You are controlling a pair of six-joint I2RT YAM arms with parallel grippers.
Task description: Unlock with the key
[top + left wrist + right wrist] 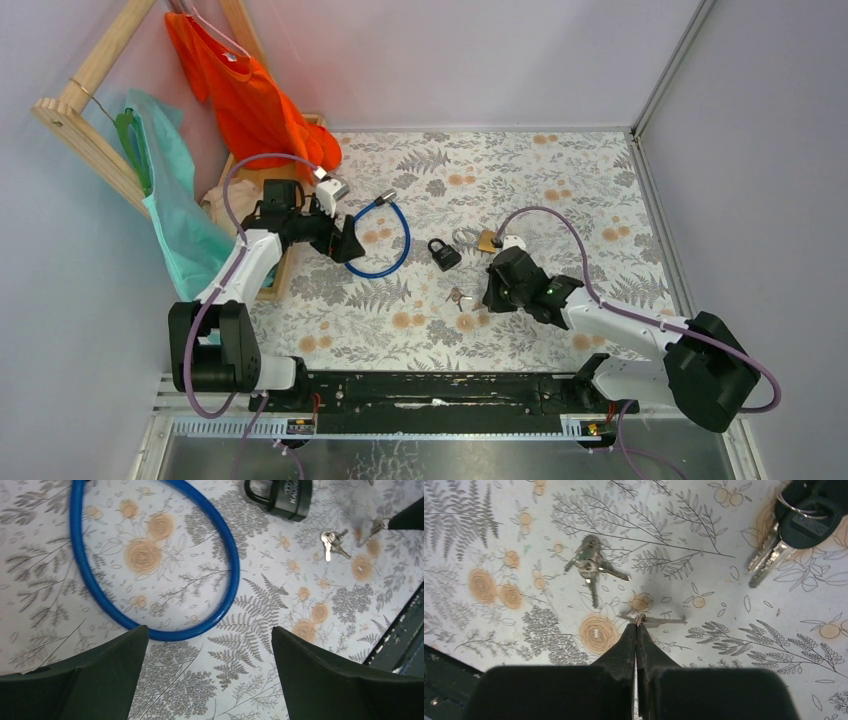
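Note:
The key [806, 525], with a black head and a short silver blade, lies on the floral cloth at the top right of the right wrist view, on a ring, and nothing touches it. My right gripper [637, 625] is shut, pinching a small all-silver key [659, 621] seen edge-on at its tips. A bunch of silver keys [589, 565] lies just beyond. In the top view the right gripper [490, 298] is near a black padlock [443, 252] and a brass padlock [487, 241]. My left gripper [210, 630] hangs open over the blue cable lock [227, 575] with nothing between its fingers.
A wooden rack [90, 80] at the back left holds an orange garment [250, 100] and a teal one [170, 200]. A wooden tray [280, 270] lies under the left arm. The black base rail [430, 390] runs along the near edge.

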